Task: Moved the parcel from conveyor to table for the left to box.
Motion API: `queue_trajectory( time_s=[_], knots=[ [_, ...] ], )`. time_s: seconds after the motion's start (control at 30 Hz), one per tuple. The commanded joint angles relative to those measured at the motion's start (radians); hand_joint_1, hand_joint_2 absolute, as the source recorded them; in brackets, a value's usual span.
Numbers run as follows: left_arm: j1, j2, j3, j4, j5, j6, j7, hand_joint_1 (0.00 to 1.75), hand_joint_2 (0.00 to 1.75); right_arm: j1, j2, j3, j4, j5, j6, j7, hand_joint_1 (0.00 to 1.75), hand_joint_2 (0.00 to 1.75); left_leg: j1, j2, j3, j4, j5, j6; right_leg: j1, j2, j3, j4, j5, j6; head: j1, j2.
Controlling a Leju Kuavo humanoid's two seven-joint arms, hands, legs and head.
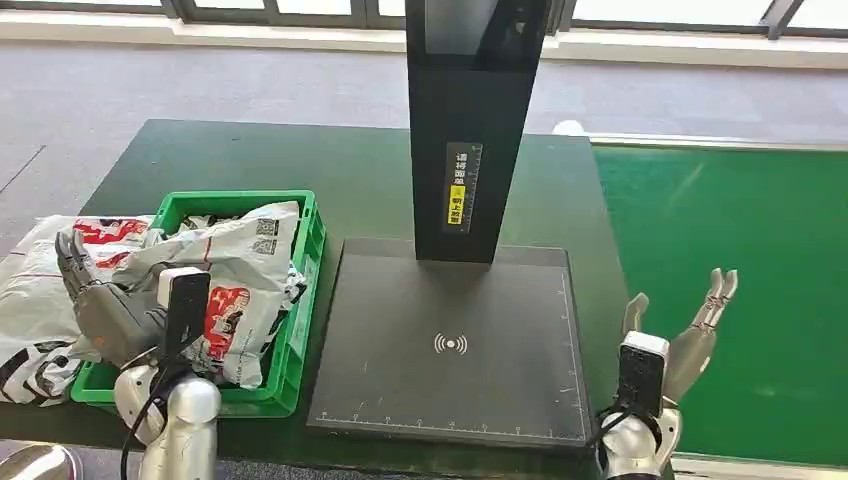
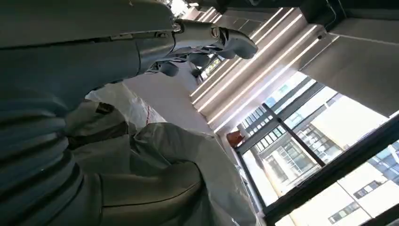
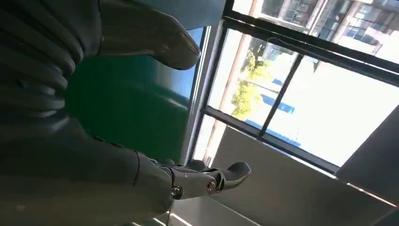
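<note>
Several grey-white parcels with red print [image 1: 240,270] are piled in a green crate [image 1: 240,200] at the left of the dark green table [image 1: 250,155]. Another parcel [image 1: 30,300] lies outside the crate's left side. My left hand [image 1: 100,300] stands at the crate's near-left corner, fingers straight and apart, holding nothing. In the left wrist view the left hand [image 2: 141,42] reaches over a crumpled parcel [image 2: 188,160]. My right hand [image 1: 690,335] is open with spread fingers at the near edge of the green conveyor [image 1: 740,260]. In the right wrist view the right hand [image 3: 141,179] is empty beside the conveyor belt [image 3: 122,108].
A flat black scanner plate [image 1: 450,340] lies in the middle of the table, with a tall black column [image 1: 470,130] rising from its far edge. Grey floor and windows lie beyond the table.
</note>
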Motion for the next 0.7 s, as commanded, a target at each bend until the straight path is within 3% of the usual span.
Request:
queue_trajectory(
  time_s=[0.03, 0.7],
  knots=[
    [0.049, -0.047, -0.043, 0.104, -0.035, 0.002, 0.022, 0.0, 1.75, -0.02, 0.02, -0.065, 0.02, 0.016, 0.023, 0.002, 0.0, 1.75, -0.001, 0.001, 0.003, -0.003, 0.0, 0.0, -0.001, -0.001, 0.003, -0.003, 0.0, 0.0, 0.0, 0.0],
    [0.07, -0.047, -0.043, 0.101, -0.058, 0.002, 0.043, 0.0, 1.75, -0.024, 0.021, -0.063, 0.037, 0.019, 0.024, 0.002, 0.0, 1.75, -0.001, 0.002, 0.004, -0.003, -0.001, 0.0, 0.0, 0.001, 0.004, -0.003, 0.0, 0.0, 0.0, 0.0]
  ],
)
